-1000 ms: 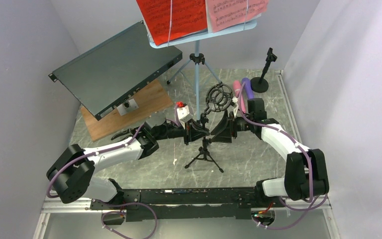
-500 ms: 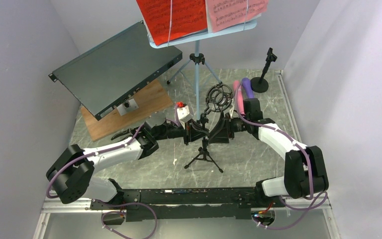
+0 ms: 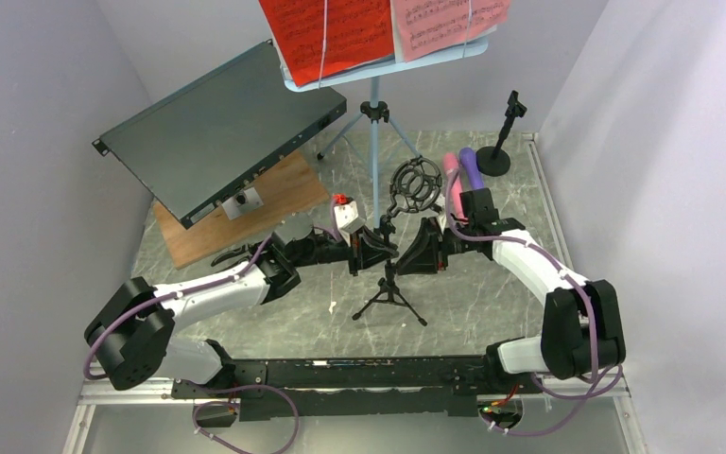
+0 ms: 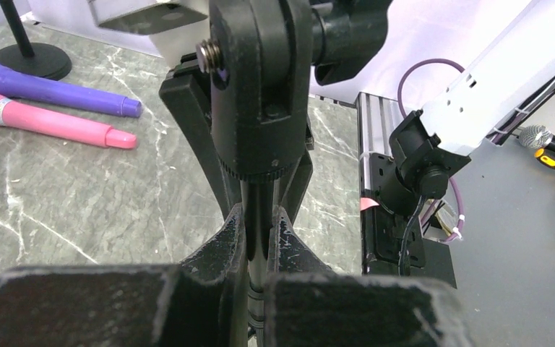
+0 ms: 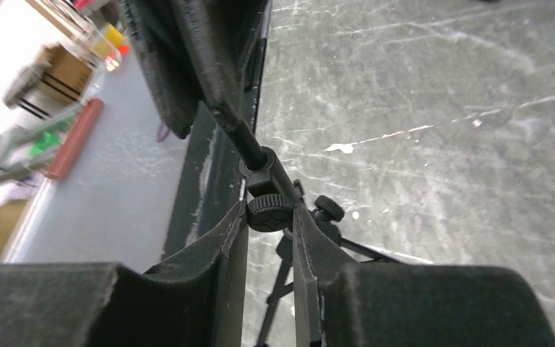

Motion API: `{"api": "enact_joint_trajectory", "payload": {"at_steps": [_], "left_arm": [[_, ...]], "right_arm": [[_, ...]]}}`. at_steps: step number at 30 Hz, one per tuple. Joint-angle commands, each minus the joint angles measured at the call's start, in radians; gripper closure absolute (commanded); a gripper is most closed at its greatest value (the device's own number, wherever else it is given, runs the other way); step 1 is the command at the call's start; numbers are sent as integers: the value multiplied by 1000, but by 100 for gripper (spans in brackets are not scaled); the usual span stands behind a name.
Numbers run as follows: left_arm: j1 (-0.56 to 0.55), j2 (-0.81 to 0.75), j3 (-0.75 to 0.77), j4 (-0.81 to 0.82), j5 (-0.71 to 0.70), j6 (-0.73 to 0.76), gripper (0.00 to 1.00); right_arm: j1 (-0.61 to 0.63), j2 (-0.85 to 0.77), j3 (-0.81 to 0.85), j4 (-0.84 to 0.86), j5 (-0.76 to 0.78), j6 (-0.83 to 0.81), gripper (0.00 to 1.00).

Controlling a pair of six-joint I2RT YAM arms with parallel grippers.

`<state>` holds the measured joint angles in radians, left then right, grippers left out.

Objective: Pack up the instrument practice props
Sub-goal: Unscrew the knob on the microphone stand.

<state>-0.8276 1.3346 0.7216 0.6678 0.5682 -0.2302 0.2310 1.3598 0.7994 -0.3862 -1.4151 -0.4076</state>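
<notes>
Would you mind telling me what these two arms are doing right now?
Both arms are holding the small tripod mic stand in the middle of the table. The left gripper is clamped on its pole; the right gripper pinches a knob at its joint. The pink microphone and purple microphone lie behind it, unpacked.
</notes>
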Motion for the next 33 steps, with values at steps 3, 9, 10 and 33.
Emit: {"api": "enact_joint_trajectory", "payload": {"at_steps": [3, 9, 10, 33], "left_arm": [[1, -18, 0, 150, 4, -37, 100], [1, 9, 4, 184, 16, -66, 100], [1, 12, 5, 185, 17, -67, 100], [0, -68, 15, 50, -59, 152, 100]], "right_arm": [[2, -72, 71, -420, -44, -724, 88], [1, -87, 47, -590, -40, -1095, 80], [-1, -88, 45, -588, -38, -1097, 78], [-201, -111, 98, -593, 20, -929, 9]]}}
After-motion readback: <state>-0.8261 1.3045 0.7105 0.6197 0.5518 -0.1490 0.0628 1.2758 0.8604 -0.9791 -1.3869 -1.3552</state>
